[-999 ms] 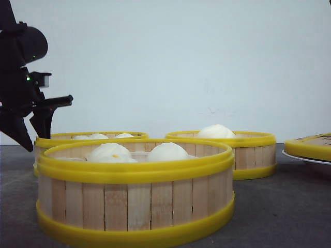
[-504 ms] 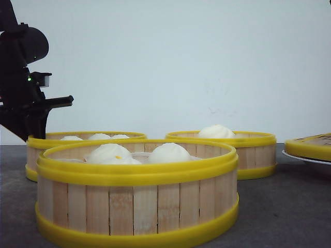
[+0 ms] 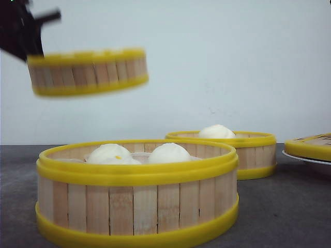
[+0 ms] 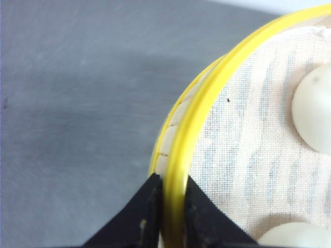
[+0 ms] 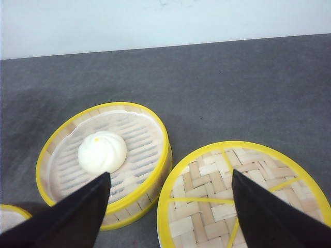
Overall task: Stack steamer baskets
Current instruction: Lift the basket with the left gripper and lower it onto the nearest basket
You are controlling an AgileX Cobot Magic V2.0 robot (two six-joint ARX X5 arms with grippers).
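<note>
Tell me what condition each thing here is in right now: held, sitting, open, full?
Lifted steamer basket: in the air, gripped by its rim, buns inside.
Left gripper: shut on that basket's rim.
Near steamer basket: on the table, uncovered, holding buns.
Far steamer basket: on the table, uncovered, one bun inside.
Woven lid: lying flat beside the far basket, covering nothing.
Right gripper: open, empty.

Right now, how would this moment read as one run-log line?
left gripper: shut on lifted steamer basket, airborne | right gripper: open, empty, above woven lid | near basket, far basket: on table | stacking: not yet done
</note>
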